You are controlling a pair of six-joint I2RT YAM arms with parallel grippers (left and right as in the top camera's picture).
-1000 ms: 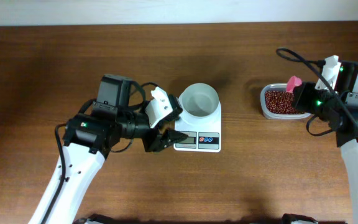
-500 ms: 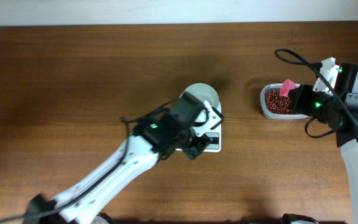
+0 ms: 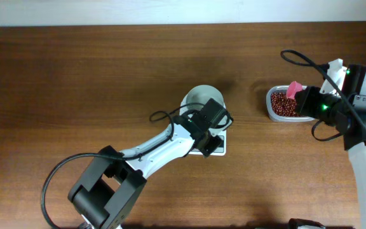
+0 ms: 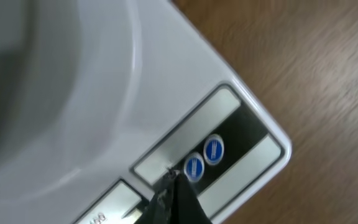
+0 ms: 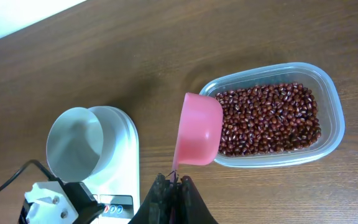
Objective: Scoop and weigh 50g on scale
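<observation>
Poking at the scale (image 4: 185, 81), perhaps zeroing it, our left gripper (image 4: 171, 186) is pinched together; right gripper (image 5: 174, 182) clamps the pink scoop (image 5: 197, 127); bowl (image 5: 73, 140) empty.

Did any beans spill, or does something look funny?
No, nothing looks wrong. The beans all sit inside the tub, none outside it. The bowl stands upright on the scale, and the right claw holds the pink scoop.

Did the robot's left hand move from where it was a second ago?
Yes. The left gripper slid right, from beside the scale to over its buttons.
</observation>
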